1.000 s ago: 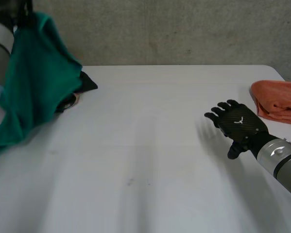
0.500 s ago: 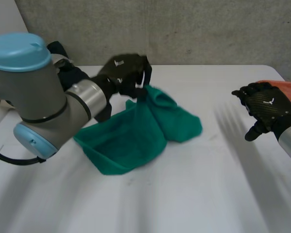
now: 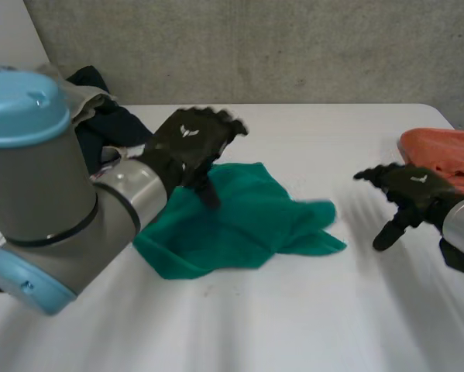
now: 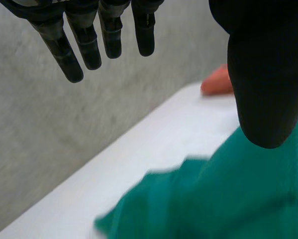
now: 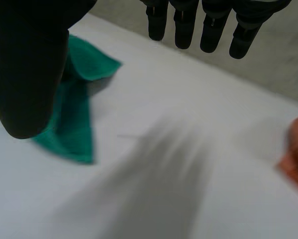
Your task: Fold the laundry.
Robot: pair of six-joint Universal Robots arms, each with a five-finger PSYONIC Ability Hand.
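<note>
Our left hand (image 3: pixel 187 146), fingers spread and empty, hovers with the crumpled cloth (image 3: pixel 239 229) just beneath its palm. Our right hand (image 3: pixel 408 190), likewise spread, sits farther off along the cloth's long axis.

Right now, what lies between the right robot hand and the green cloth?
Nothing but bare white table. The head view shows an empty strip between the right robot hand and the green cloth; the right wrist view agrees.
</note>
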